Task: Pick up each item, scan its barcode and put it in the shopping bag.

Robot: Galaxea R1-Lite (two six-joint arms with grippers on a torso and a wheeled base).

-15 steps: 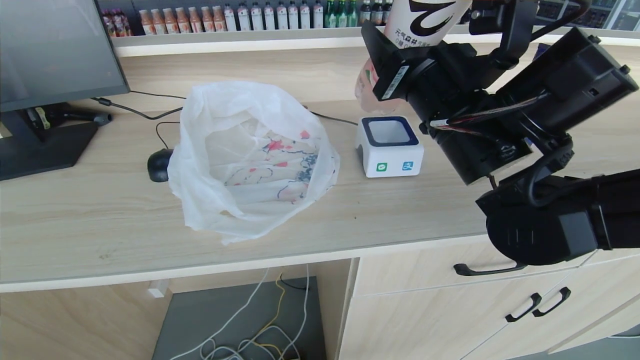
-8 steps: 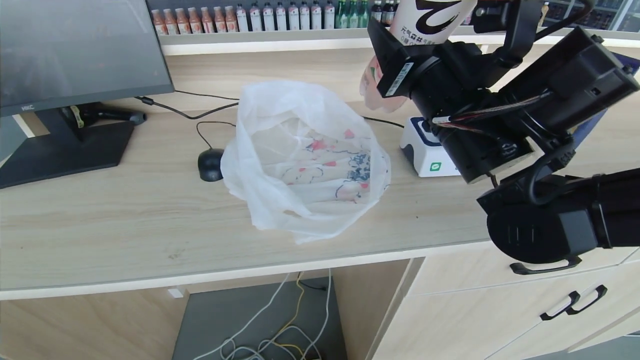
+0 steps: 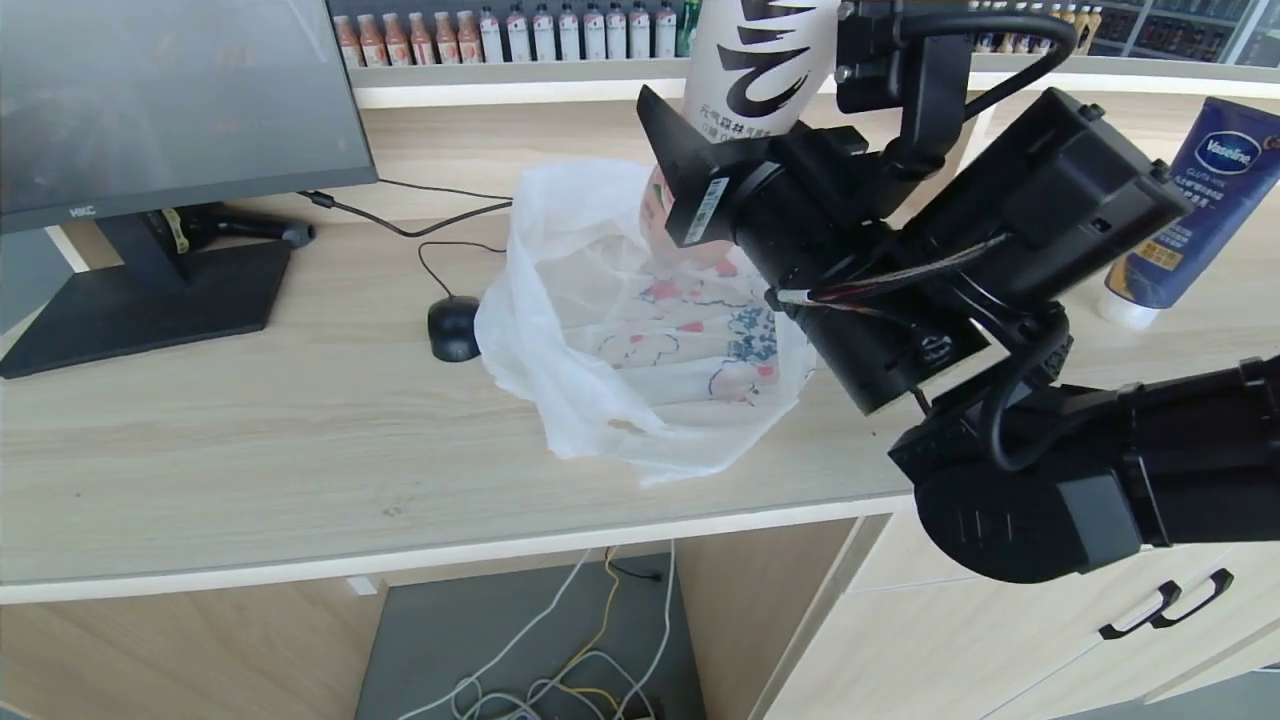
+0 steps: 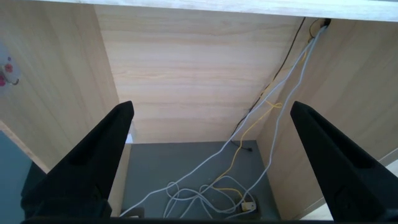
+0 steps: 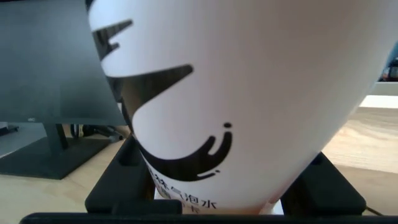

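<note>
A: Where's the bottle (image 3: 760, 60)?
B: Upper middle of the head view, white with black brush strokes. It stands slightly tilted, and its top runs off the top edge. Its pinkish lower end hangs over the back part of the bag's mouth.

A: What has it?
B: The right gripper (image 3: 735, 165). Its fingers are pinched on the bottle's lower part, one black finger (image 3: 690, 170) showing on the left side. In the right wrist view the bottle sits close to the lens between both fingers.

A: And the bag?
B: White plastic, at centre frame on the counter (image 3: 250, 430), mouth open. A red and blue print shows through its inside.

A: The left gripper (image 4: 211, 162)?
B: Spread wide with nothing between the fingers. It is below the counter, facing a wooden recess with loose cables (image 4: 217, 186) on a grey floor.

A: Anything else on the counter?
B: A monitor (image 3: 150, 90) at upper left and a black mouse (image 3: 453, 328) just left of the bag. A blue tube (image 3: 1190, 210) stands at the right edge, well apart from the bag.
</note>
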